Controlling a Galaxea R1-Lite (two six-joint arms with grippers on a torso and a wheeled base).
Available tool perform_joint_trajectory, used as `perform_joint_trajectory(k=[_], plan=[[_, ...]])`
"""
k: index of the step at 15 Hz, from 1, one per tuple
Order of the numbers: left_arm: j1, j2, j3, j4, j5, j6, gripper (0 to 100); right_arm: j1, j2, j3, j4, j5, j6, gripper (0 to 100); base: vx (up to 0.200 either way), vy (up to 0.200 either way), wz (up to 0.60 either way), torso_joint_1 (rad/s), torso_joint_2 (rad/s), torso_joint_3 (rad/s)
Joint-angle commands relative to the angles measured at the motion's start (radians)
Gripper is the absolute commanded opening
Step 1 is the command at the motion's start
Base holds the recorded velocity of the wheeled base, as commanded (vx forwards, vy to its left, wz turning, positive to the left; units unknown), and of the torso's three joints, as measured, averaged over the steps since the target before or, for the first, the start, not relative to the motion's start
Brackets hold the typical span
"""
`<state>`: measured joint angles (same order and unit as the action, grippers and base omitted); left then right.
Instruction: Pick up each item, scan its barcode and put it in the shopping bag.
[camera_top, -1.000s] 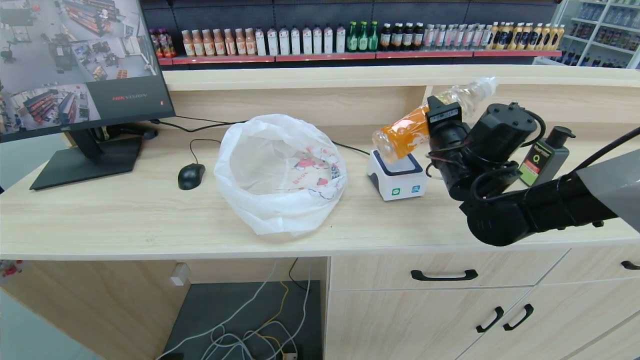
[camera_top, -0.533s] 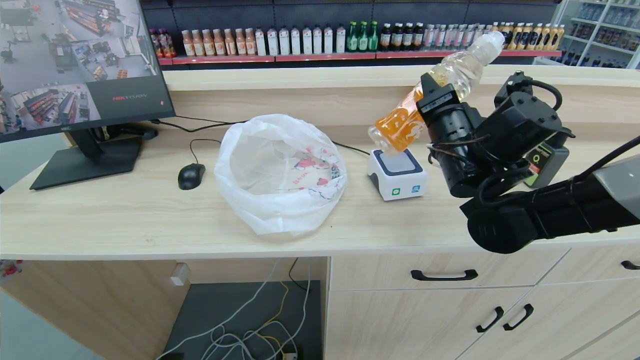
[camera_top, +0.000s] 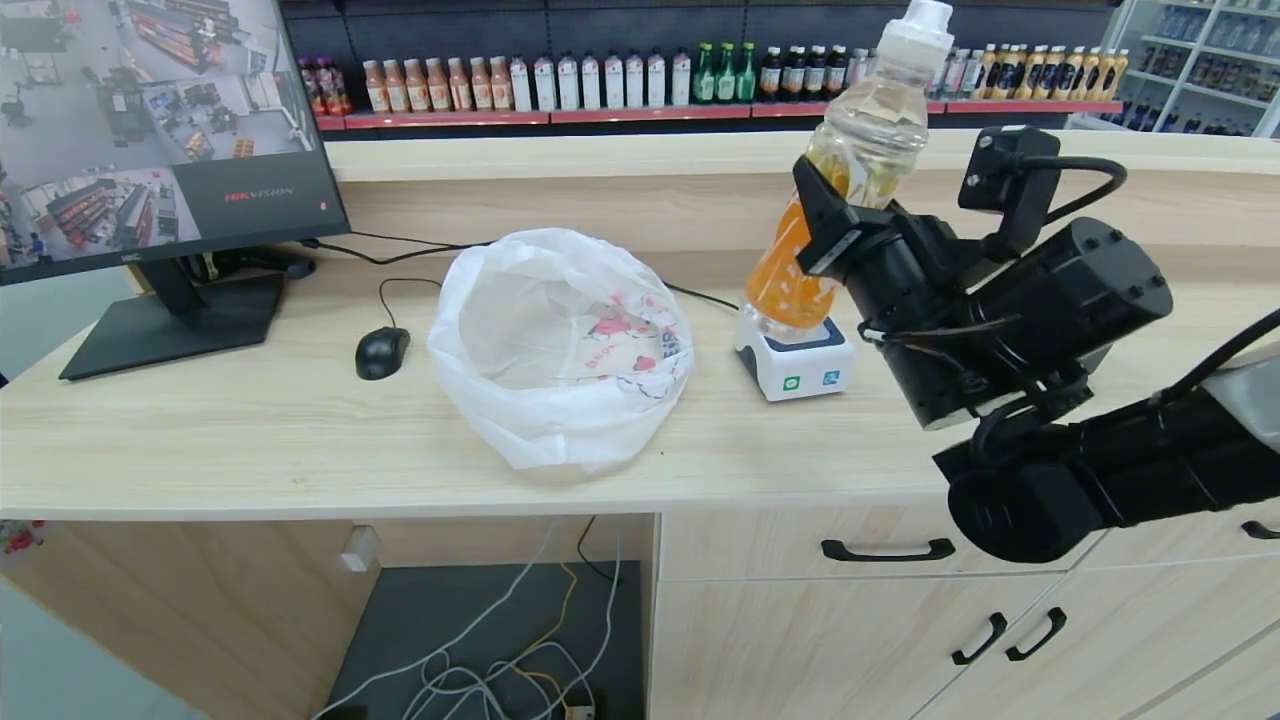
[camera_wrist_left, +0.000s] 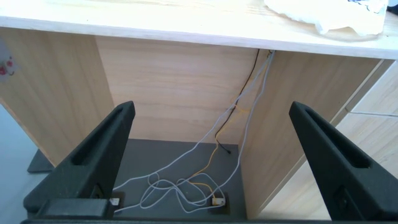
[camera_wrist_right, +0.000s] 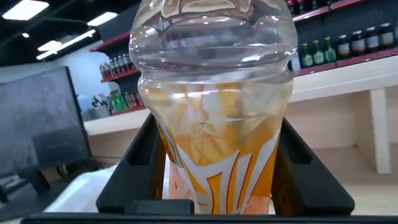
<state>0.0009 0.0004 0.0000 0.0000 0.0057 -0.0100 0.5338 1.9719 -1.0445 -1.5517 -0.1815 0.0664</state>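
Head view, right fingers (camera_top: 822, 215) pinching bottle (camera_top: 875, 130) mid-body (nearly upright), base over scanner (camera_top: 800, 372), left fingers (camera_wrist_left: 93, 165) spread.

So the right arm (camera_top: 1100, 470) comes in from the right side, forearm lying roughly level across the front, and the wrist (camera_top: 1000, 310) is cocked upward so the right gripper (camera_top: 835, 205) points up and away from the robot. It's clamped around the middle of a bottle (camera_top: 870, 130), one black finger (camera_wrist_right: 134, 165) pressed on each side, and the bottle is close to upright with its cap on top. The left gripper (camera_wrist_left: 211, 112) sits down low, pointing forward, with both fingers (camera_wrist_left: 99, 155) spread wide and nothing between them.
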Motion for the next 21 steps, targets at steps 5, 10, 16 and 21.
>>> perform_joint_trajectory(k=[5,10,16,21], plan=[[0.001,0.000,0.000,0.000,0.000,-0.002,100,0.006,-0.074,0.104,-0.019,0.080,-0.183,0,0.000,0.000,0.00,0.000,0.00,0.000],[0.001,0.000,0.000,0.000,0.000,-0.004,100,0.003,-0.048,0.095,-0.019,0.082,-0.177,0,0.000,0.040,0.00,0.000,0.00,0.000],[0.001,0.000,0.000,0.000,0.000,-0.005,100,0.000,-0.047,0.081,-0.019,0.080,-0.149,0,0.000,0.200,0.00,0.003,0.00,0.005],[0.001,0.000,0.000,0.000,0.000,-0.005,100,0.002,-0.062,0.080,-0.019,0.080,-0.149,0,0.000,0.200,0.00,0.000,0.00,0.000]])
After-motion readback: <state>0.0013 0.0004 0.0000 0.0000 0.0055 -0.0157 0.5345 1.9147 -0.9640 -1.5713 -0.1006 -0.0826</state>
